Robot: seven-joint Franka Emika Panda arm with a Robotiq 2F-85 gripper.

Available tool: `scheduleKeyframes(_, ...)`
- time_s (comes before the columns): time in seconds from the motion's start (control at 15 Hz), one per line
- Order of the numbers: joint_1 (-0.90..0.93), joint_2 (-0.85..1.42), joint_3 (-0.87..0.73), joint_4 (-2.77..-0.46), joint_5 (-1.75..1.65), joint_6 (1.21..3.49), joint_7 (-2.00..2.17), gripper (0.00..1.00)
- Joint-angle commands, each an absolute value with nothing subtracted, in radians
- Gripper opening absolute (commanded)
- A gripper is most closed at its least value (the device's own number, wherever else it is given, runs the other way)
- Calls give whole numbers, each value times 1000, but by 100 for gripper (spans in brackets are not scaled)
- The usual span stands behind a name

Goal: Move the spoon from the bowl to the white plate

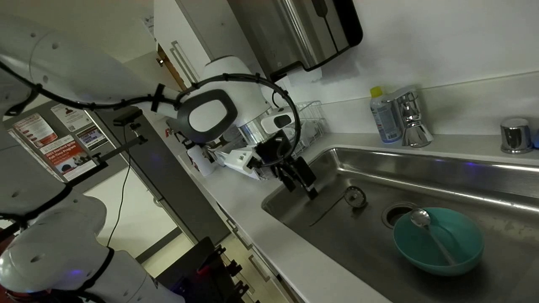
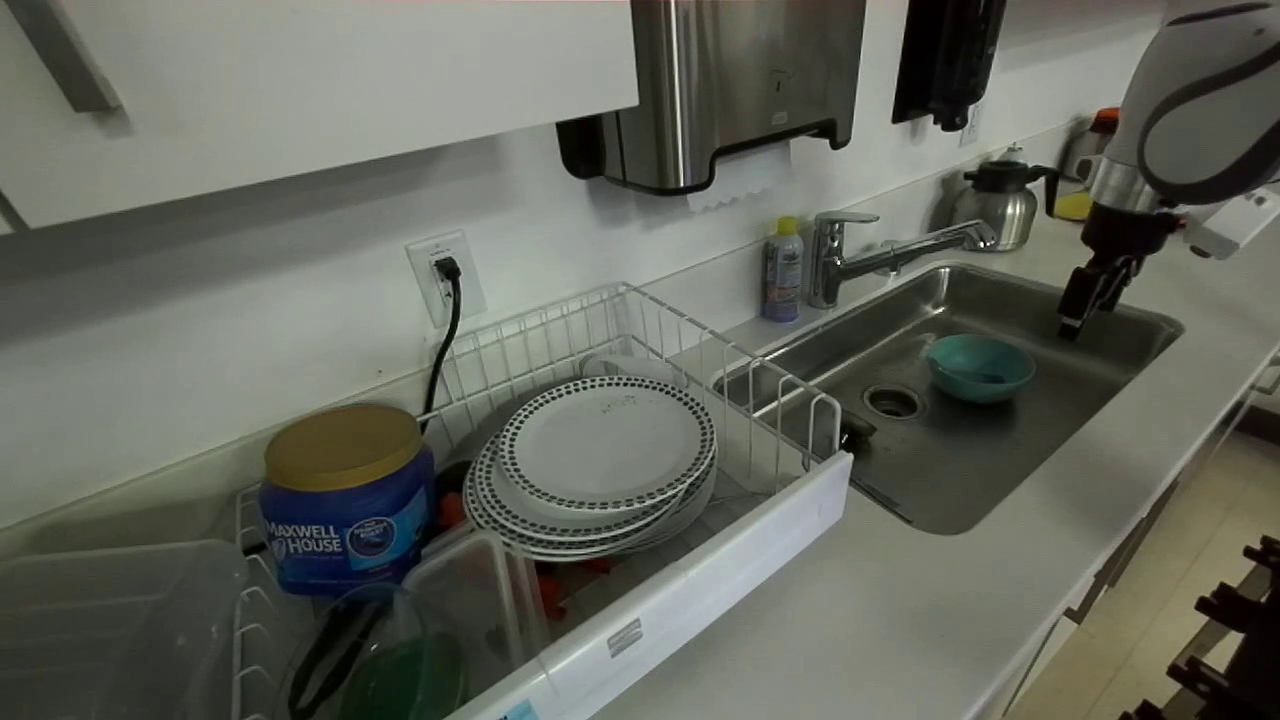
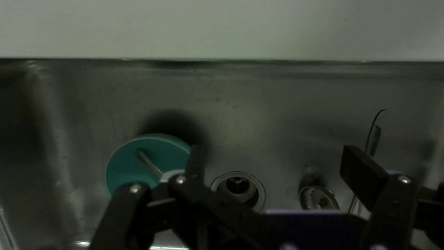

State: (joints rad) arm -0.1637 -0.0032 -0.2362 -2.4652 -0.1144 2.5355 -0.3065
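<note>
One gripper (image 3: 274, 156), spread wide, above sink (image 3: 242, 100)

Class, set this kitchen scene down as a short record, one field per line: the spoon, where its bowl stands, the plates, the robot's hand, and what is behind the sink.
Spoon: in the teal bowl, head at the rim
Bowl place: steel sink, beside the drain
Plates: white, dark-patterned rims, stacked in the dish rack
Hand: open, over the sink, holding nothing
Behind sink: faucet, yellow-capped bottle
Progress: transfer to a plate not yet done
</note>
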Motion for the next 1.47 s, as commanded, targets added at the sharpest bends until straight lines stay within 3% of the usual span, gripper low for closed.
scheduleKeyframes(0.0,-177,-5,-222,-2462,-115,2533,-305,100)
scheduleKeyframes(0.53,-294,283,-208,-2282,-118,2768,-629,100)
scheduleKeyframes(0.73,-412,364,-113,-2232,-41,2831,-858,100)
scheduleKeyframes(0.93,-600,437,82,-2168,72,2820,-1097,100)
scheduleKeyframes(1.4,-541,432,22,-2190,86,2813,-1082,100)
